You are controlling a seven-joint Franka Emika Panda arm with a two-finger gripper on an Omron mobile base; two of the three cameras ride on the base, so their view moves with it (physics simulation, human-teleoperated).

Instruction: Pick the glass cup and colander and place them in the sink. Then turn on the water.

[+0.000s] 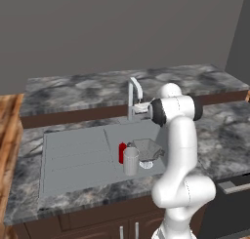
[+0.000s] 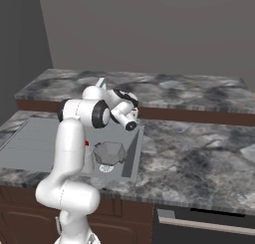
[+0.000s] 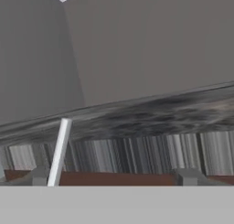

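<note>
Now the cup (image 1: 131, 161) and colander (image 1: 148, 151) sit in the sink (image 1: 73, 157); gripper (image 3: 114, 179) released beside the stiff, probably slick faucet (image 1: 135, 94), best pushed at its lever.

We observe a grey-marbled counter (image 1: 229, 135) carrying the recessed sink (image 1: 73, 160). In the sink basin stand the glass cup (image 1: 130, 161), the colander (image 1: 148, 151) just beside it, and a small red cylinder (image 1: 122, 152) behind the cup.

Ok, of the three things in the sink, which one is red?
The small red cylinder, left of the pale glass cup; the colander is grey and perforated.
</note>
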